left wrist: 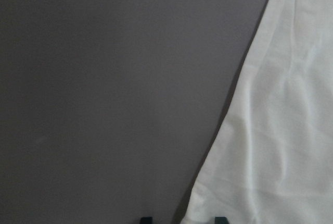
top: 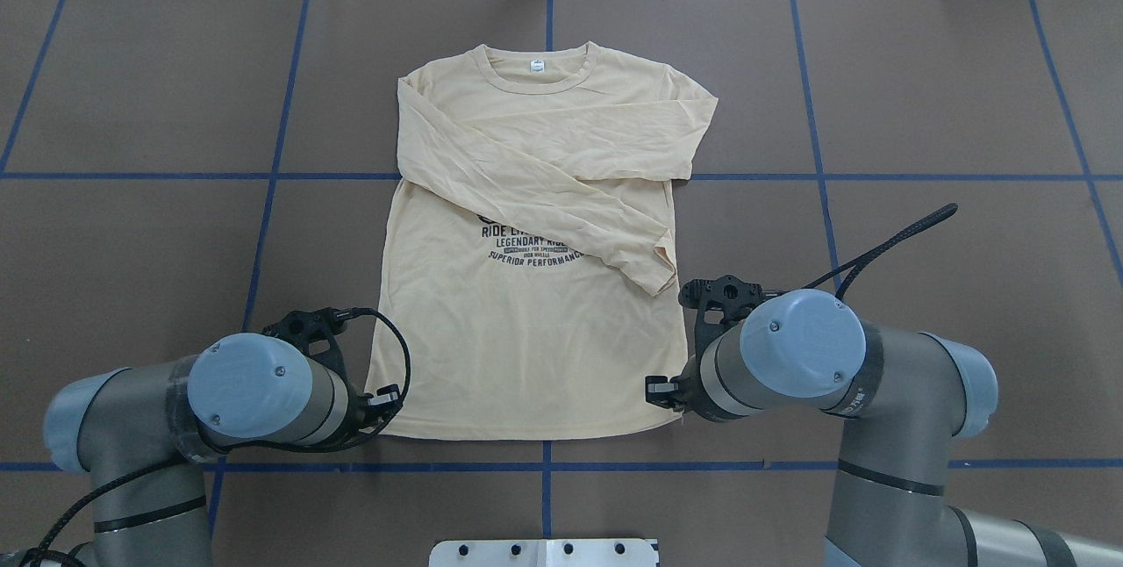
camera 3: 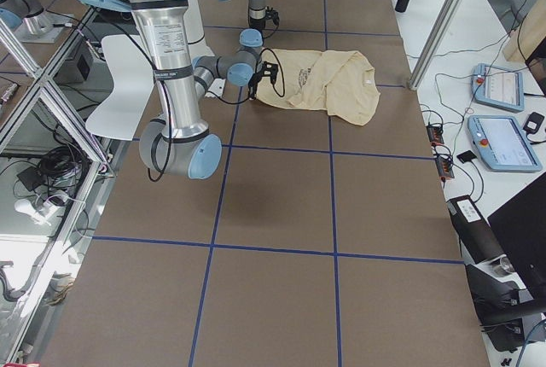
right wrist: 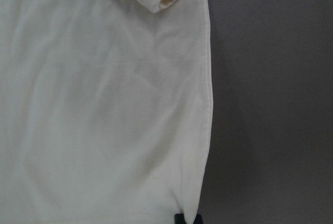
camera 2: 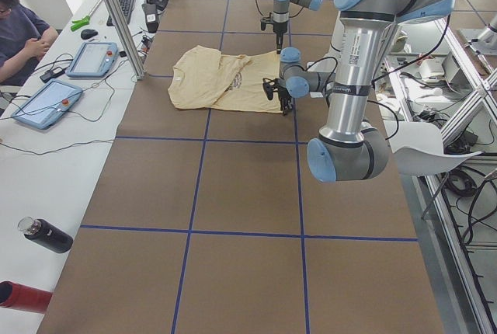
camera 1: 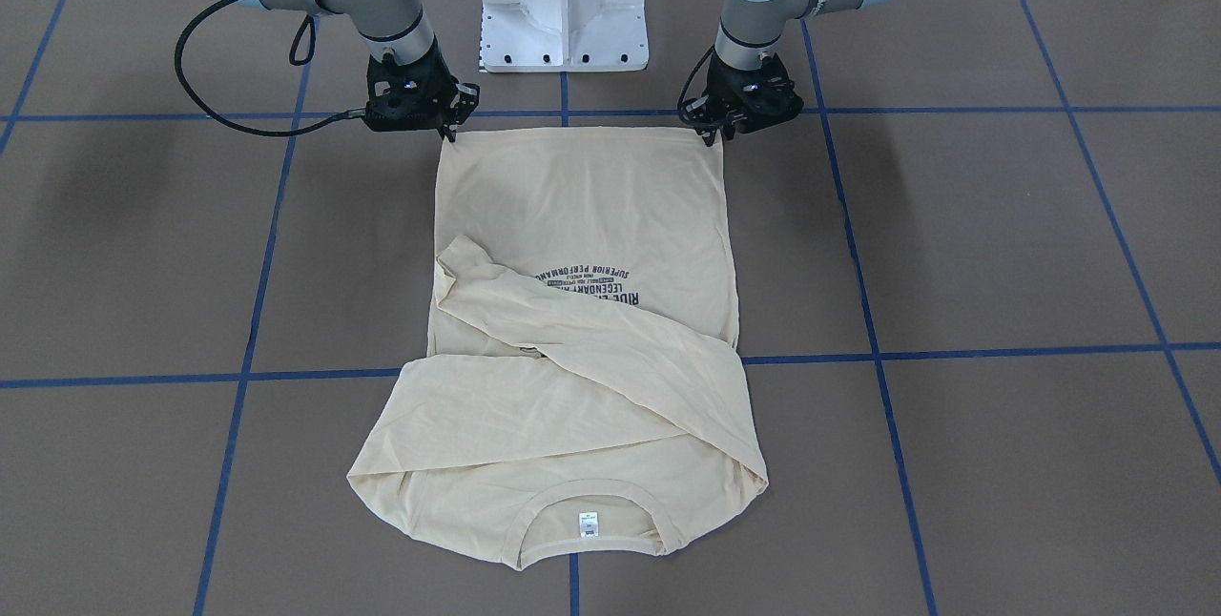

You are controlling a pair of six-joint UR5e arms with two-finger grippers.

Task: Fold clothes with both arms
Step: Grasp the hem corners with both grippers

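The pale cream T-shirt (top: pixel 526 339) lies flat on the brown table, print up, collar and white label (camera 1: pixel 588 523) away from the robot. Both sleeves (top: pixel 561 198) are folded across the chest and partly cover the dark print. My left gripper (camera 1: pixel 717 137) is at the hem corner on its side. In the left wrist view its fingertips (left wrist: pixel 146 219) stand apart with the cloth edge (left wrist: pixel 281 130) between them. My right gripper (camera 1: pixel 448 133) is at the other hem corner. In the right wrist view its tips (right wrist: pixel 179 219) are pressed together on the shirt's side edge (right wrist: pixel 104 104).
The white pedestal base (camera 1: pixel 563 6) stands between the arms, just behind the hem. Blue tape lines (top: pixel 548 466) grid the table. A person (camera 2: pixel 19 27) sits at a side bench with tablets (camera 2: pixel 43 101), and bottles (camera 2: pixel 43 234) lie there.
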